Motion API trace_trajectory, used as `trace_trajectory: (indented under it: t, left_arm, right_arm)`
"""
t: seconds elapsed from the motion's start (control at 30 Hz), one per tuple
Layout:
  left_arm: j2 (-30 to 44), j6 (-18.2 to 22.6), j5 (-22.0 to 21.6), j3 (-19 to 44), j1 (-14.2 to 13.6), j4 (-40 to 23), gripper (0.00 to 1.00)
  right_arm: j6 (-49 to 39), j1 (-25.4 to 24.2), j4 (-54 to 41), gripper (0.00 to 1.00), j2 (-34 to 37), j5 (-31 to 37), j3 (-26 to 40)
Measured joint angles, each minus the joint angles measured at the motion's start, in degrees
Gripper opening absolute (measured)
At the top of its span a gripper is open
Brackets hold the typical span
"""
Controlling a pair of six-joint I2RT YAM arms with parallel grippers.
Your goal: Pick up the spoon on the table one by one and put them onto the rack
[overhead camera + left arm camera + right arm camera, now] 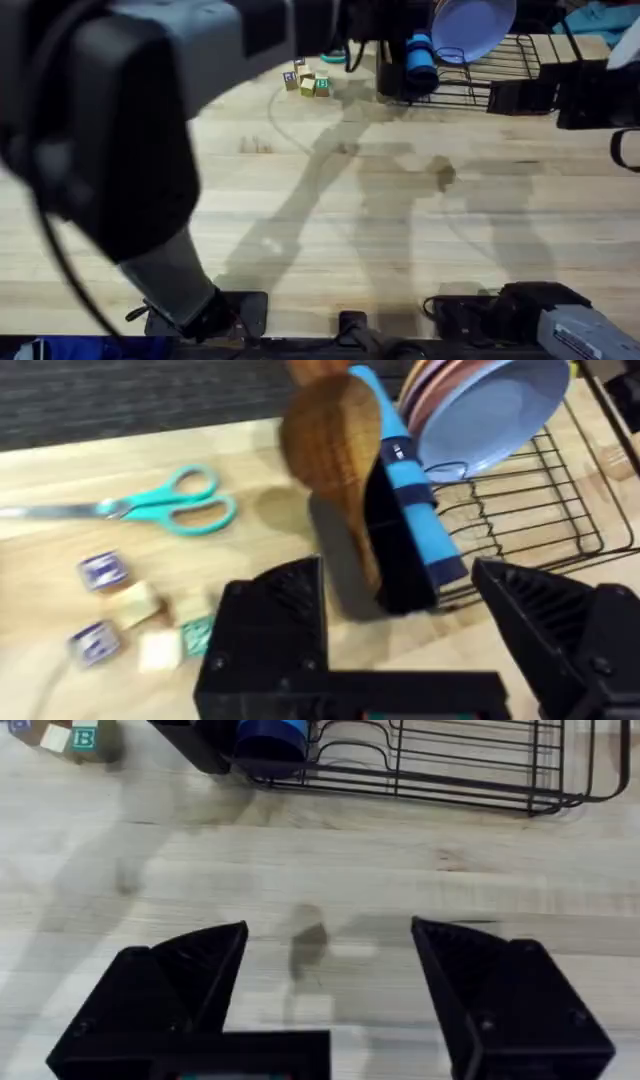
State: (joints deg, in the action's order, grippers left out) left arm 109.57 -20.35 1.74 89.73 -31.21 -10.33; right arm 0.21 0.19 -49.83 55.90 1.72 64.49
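A brown wooden spoon [332, 440] stands bowl-up in the black utensil holder [400, 565] fixed to the black wire rack [560, 500]. Its handle is down inside the holder. My left gripper [400, 635] hovers just in front of the holder, open, with nothing between its fingers and apart from the spoon. My left arm [120, 130] rises large and dark across the overhead view toward the rack [500, 75]. My right gripper [330, 990] is open over bare table [450, 890], short of the rack [450, 765].
Plates [490, 410] stand in the rack and a blue cylinder [425, 510] leans beside the holder. Teal-handled scissors [170, 505] and several small blocks [130, 615] lie on the table left of the rack. The blocks [306, 82] also show overhead.
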Motion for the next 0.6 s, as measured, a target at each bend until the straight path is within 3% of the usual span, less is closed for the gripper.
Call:
trace_trajectory:
  t: [0.2, 0.6]
  left_arm:
    - [-7.6, 0.4, 0.0, 0.0, 3.7, -12.3, 0.939]
    - [-17.7, 1.8, -3.1, 0.0, 16.2, -43.4, 0.994]
  right_arm:
    - [0.0, 0.0, 0.0, 0.996, 0.0, 0.0, 0.0]
    - [0.0, 0.0, -0.8, 0.996, 0.0, 0.0, 0.0]
